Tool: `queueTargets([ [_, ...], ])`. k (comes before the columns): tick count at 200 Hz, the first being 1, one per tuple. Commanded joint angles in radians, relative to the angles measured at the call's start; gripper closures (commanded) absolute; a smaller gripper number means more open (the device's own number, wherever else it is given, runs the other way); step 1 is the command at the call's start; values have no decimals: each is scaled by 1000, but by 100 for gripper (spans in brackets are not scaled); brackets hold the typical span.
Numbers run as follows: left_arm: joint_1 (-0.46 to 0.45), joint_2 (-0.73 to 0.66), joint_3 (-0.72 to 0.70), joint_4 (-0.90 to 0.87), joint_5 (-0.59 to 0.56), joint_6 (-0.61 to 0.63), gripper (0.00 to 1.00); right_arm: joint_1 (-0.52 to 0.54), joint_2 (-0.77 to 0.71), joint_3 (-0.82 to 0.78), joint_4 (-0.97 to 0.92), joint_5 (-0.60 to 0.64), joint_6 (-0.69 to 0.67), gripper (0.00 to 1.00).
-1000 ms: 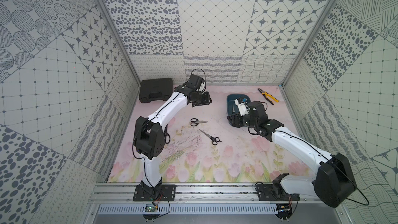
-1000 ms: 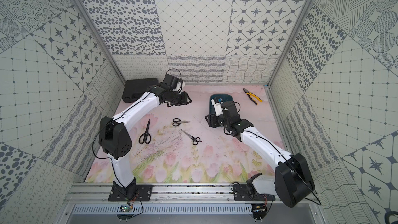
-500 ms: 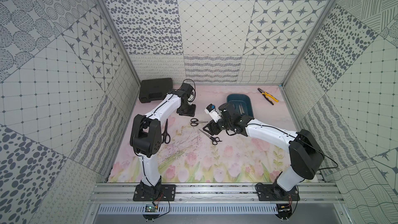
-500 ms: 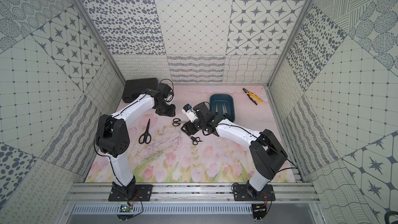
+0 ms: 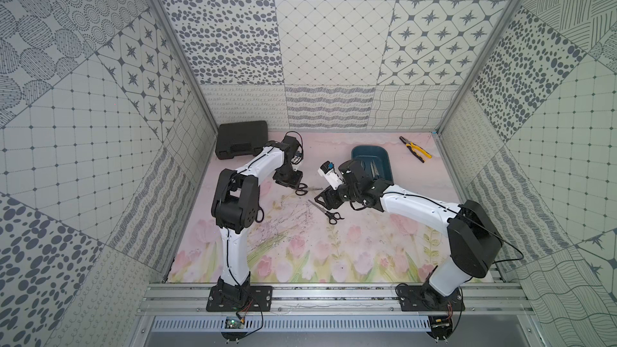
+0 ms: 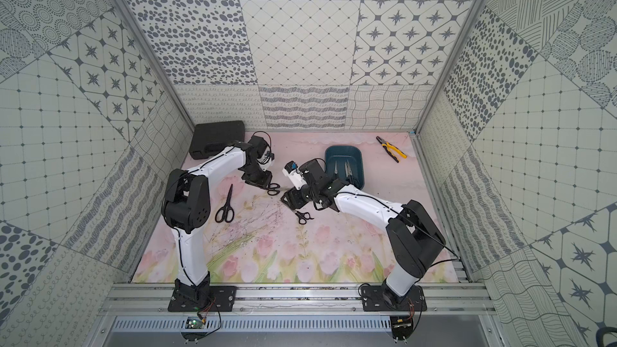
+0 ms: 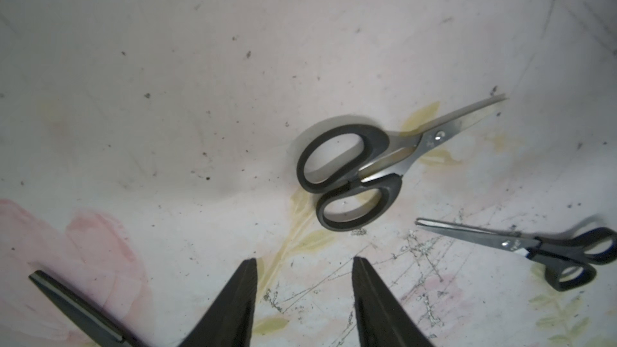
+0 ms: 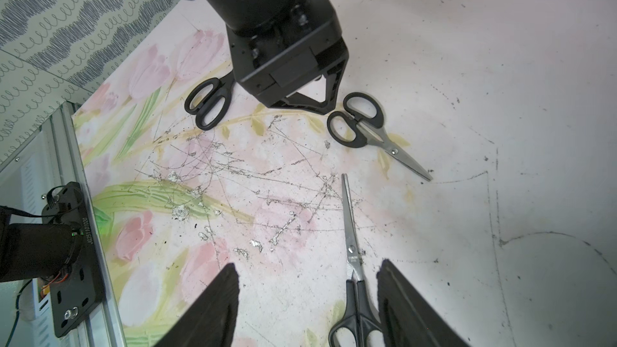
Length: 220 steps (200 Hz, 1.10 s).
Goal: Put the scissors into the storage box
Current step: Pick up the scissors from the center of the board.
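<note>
A scratched, tulip-printed pink worktop [image 5: 367, 248] lies within grey-patterned walls [image 5: 334, 48]. The left hand [image 7: 304, 259] gapes empty near short scissors [image 7: 350, 175]; the right hand [image 8: 307, 263], wide, hangs above slim scissors [image 8: 353, 255] lying flat.

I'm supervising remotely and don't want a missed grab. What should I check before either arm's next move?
1. Right pincer open: ok.
2. Slim scissors inside its opening: not ok, they lie well below the tips.
3. Left pincer open and empty: ok.
4. Short scissors inside the left opening: not ok, they lie beyond the tips.
5. Storage box has room: ok, bare floor shows beside the pairs inside.
</note>
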Motion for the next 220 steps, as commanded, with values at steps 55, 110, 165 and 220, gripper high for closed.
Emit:
queueTargets([
  [55, -33, 89, 98, -14, 134, 210, 47, 5, -26, -39, 28, 42, 3, 32],
  [110, -35, 164, 136, -16, 137, 286, 49, 5, -46, -64, 17, 66, -6, 32],
  [165, -36, 149, 79, -31, 189, 261, 56, 5, -56, -73, 7, 123, -18, 32],
  [220, -37, 77, -49, -34, 167, 158, 58, 4, -66, -83, -19, 176, -61, 31],
])
